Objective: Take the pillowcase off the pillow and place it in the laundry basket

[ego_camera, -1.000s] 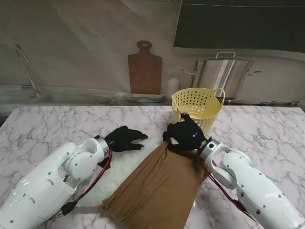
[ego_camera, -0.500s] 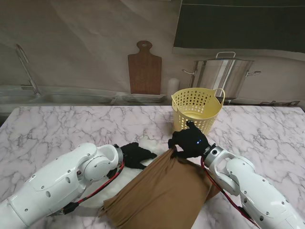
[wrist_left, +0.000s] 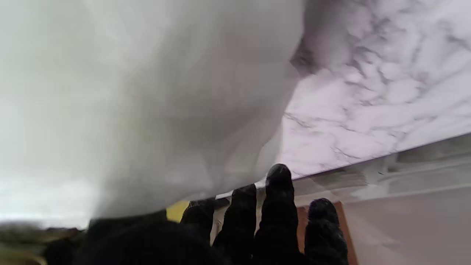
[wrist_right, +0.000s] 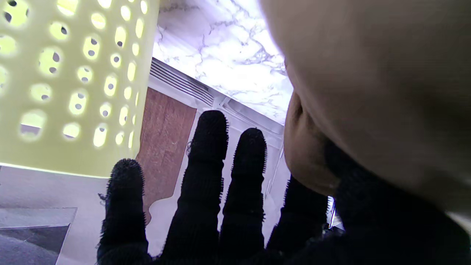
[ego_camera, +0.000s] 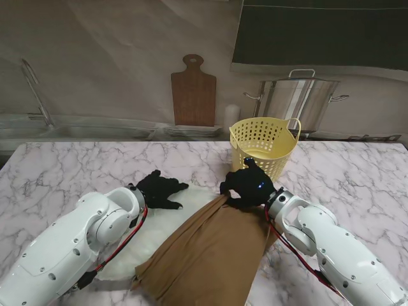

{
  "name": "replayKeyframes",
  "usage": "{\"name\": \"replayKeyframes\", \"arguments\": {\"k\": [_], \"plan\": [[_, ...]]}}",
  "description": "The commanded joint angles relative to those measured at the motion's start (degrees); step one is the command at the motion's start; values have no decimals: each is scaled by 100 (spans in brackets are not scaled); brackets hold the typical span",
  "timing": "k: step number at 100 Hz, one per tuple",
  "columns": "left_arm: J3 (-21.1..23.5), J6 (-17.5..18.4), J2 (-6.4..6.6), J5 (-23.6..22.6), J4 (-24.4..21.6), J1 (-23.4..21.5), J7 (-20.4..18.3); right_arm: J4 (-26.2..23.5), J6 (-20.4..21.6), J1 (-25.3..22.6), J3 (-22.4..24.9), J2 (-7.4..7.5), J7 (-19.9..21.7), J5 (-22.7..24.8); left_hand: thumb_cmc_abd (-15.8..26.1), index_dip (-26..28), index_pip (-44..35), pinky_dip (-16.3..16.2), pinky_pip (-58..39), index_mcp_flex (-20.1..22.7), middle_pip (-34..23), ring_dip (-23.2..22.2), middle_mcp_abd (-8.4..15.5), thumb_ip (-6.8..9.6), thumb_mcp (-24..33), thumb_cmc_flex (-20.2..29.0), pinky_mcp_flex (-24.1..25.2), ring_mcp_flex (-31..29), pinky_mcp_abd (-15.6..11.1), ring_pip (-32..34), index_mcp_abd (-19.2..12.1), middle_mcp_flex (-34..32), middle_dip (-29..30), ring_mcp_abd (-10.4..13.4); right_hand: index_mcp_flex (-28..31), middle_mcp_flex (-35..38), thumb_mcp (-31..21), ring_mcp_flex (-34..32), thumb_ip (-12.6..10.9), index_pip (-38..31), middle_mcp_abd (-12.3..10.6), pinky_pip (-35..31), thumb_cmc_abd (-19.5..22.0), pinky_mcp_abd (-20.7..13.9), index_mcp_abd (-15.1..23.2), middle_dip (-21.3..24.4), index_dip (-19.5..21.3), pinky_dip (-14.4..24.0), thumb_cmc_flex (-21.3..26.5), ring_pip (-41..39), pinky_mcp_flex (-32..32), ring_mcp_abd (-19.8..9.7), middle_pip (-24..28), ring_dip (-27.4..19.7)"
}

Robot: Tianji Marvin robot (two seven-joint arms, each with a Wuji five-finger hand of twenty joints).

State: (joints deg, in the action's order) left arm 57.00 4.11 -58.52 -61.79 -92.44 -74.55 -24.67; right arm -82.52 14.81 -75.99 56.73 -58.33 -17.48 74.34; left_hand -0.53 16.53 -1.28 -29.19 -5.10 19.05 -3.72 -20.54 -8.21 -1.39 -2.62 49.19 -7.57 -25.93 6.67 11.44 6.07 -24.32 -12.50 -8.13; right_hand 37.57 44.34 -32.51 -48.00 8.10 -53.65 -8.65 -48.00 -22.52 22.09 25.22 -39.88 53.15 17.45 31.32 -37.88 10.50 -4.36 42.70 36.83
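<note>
Since earlier: my left hand (ego_camera: 160, 189) has pulled back toward frame left, off the brown edge and onto the white pillow (ego_camera: 156, 226); my right hand (ego_camera: 248, 185) has crept up toward the basket (ego_camera: 263, 145).

Stand view, case: the pillowcase (ego_camera: 210, 255) runs as a long brown band from lower centre up to centre right, its gathered end bunched in my right hand.
Stand view, axis: long axis slants toward the basket, which sits just up-frame of the right hand, nearly touching.
Stand view, pillow: white, lower left of centre, still partly sheathed I judge.
Stand view, left hand: fingers spread, resting on the pillow, holding nothing.

Left wrist: fingers (wrist_left: 279, 206) apart against the pillow (wrist_left: 147, 110); marble beyond.

Right wrist: brown cloth (wrist_right: 368, 92) pinched at the thumb side, four fingers (wrist_right: 206, 165) straight; basket wall (wrist_right: 66, 73) close ahead.

Nearer hand: the right, by far; pull goes along the slant while the left pins.
</note>
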Motion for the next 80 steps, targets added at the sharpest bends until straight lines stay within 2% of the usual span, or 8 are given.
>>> {"name": "replayKeyframes", "arguments": {"k": [1,11,26,40,46,57,68,80], "plan": [[177,-81,73,-112,-62,-77,114,17,-64,88,34,-4,-14,-11,-392,-11,-277,-132,-3856,264,-107,-171,-161,19,129,756,-71,-152,87,145,319,-204,-87,-256,108,-100,87,-2,67,-769,-30,-31,190,21,-174,44,225,-97,175,22,-82,-82,3,-50],[520,-72,30,-185,-282,-314,414,26,-79,139,22,-16,-14,-45,-239,108,-439,-302,-4208,476,-355,-521,-202,8,105,983,-142,-284,143,410,347,-457,-376,-278,107,-105,87,-5,66,-769,-35,-33,186,21,-175,45,224,-99,182,21,-83,-89,2,-50],[977,-8,-37,-204,-594,-724,973,78,-87,214,-23,-26,-30,-77,164,668,-775,-1027,-5321,890,-844,-1854,-280,-34,87,1710,-437,-482,91,1218,382,-664,-1161,-298,103,-104,93,-1,68,-768,-35,-37,190,14,-174,45,224,-100,179,20,-80,-84,6,-51],[1136,336,-106,448,-604,-927,1414,170,-100,319,-133,-40,-60,-145,97,1115,-816,-1606,-6378,1008,-726,-2918,-317,-58,82,1917,-1008,-732,-145,1954,151,-325,-1156,-236,101,-100,96,0,67,-767,-38,-41,198,13,-175,45,224,-101,177,22,-75,-83,9,-52],[1162,567,-105,733,-559,-955,1367,183,-106,338,-158,-44,-69,-158,90,621,-562,-1348,-5879,832,-301,-2316,-128,-7,78,1396,-864,-596,108,1276,11,41,-529,-336,95,-102,96,-1,66,-771,-38,-42,194,11,-179,46,230,-102,180,22,-73,-81,9,-53],[1185,831,-25,1067,-491,-926,777,184,-109,335,-163,-50,-87,-177,-425,63,-71,-136,-3940,-60,346,-560,-50,16,86,488,-369,40,629,-4,-153,1073,292,-583,90,-99,97,-6,66,-769,-39,-40,202,17,-181,47,231,-104,181,20,-81,-93,11,-53],[1090,1006,29,1413,-252,-800,435,169,-96,309,-137,-44,-89,-160,-1158,-65,30,188,-3691,-448,452,-285,-276,61,104,86,-399,294,228,-46,70,1625,495,-482,93,-94,99,-9,66,-768,-41,-43,205,5,-171,46,235,-105,183,19,-77,-92,17,-54],[830,1167,96,1724,49,-532,64,142,-84,275,-101,-38,-64,-140,-1708,-108,113,39,-3928,-747,385,-344,-138,108,209,19,-482,201,-126,70,-294,1580,383,-256,93,-98,100,-11,68,-768,-41,-43,208,12,-174,48,237,-107,185,17,-77,-91,14,-53]]}}
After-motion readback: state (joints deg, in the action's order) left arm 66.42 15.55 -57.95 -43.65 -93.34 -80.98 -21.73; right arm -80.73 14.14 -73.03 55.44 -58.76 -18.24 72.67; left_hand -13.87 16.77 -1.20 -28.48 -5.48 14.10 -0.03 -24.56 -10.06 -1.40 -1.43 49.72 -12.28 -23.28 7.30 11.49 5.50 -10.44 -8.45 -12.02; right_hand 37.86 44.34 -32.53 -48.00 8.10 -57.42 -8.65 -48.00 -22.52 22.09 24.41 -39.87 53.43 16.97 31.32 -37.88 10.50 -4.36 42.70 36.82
